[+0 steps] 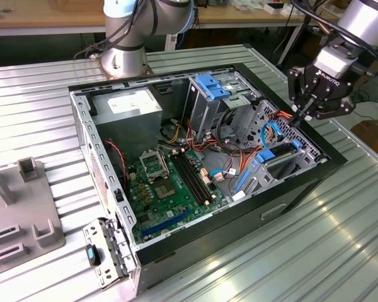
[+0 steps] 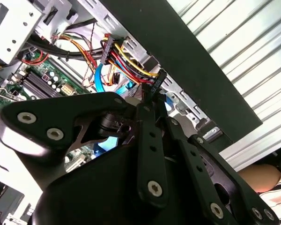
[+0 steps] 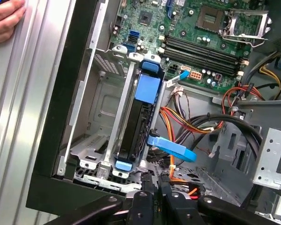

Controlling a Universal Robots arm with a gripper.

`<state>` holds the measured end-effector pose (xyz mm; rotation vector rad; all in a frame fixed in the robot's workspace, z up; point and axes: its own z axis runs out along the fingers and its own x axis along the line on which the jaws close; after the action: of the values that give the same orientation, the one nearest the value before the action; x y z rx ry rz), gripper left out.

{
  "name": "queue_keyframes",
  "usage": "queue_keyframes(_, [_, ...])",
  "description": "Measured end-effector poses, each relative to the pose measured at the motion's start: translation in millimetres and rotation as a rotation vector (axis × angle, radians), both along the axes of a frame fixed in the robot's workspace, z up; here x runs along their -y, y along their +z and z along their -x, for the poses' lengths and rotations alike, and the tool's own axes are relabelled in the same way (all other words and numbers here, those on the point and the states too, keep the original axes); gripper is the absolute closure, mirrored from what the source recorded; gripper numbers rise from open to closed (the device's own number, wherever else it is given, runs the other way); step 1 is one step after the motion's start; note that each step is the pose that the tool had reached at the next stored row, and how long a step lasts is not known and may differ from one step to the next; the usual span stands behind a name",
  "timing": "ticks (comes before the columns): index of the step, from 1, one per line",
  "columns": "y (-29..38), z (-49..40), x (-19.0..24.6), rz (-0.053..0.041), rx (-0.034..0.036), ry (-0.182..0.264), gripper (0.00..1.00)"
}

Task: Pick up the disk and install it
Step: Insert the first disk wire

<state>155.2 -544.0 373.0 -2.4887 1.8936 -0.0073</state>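
Nearest, a grey ribbed metal table (image 1: 340, 251), bearing an open black computer case (image 1: 239, 220) laid on its side for reach from above. Inside, flat on the case floor, a green motherboard (image 1: 170, 182).

To the right, standing on edge in the drive bay against the case's right wall: the disk, a dark flat rectangular drive in a bright blue plastic carrier (image 1: 278, 156), seen lengthwise in the first wrist view (image 3: 139, 122). Seemingly already slid into its slot; depth of seating hard to judge.

Just above and beyond it, hanging over the right rim, a black two-finger gripper (image 1: 300, 118), fingertips drawn nearly together with a slight gap, closed on a black plug on coloured wires (image 2: 155, 80). Pinching the plug, not merely touching it.

Farther back, a blue plastic bracket (image 1: 213, 85) atop a tall metal cage. Beyond, a silver robot base (image 1: 125, 60), cut off at the top.
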Motion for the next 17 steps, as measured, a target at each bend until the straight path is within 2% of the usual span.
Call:
queue_keyframes(4, [-0.3,11.9,8.7,-0.0030,0.0107,0.000,0.83])
queue_keyframes(6, [-0.7,17.2,13.0,-0.0038,0.0141,0.000,0.83])
queue_keyframes(9, [-1.8,22.9,17.2,-0.0040,0.0152,0.000,0.83])
queue_keyframes(13, [-8.1,28.2,19.3,-0.0039,0.0151,-0.006,0.83])
queue_keyframes(17, [-11.4,36.6,20.2,-0.0038,0.0152,-0.015,0.83])
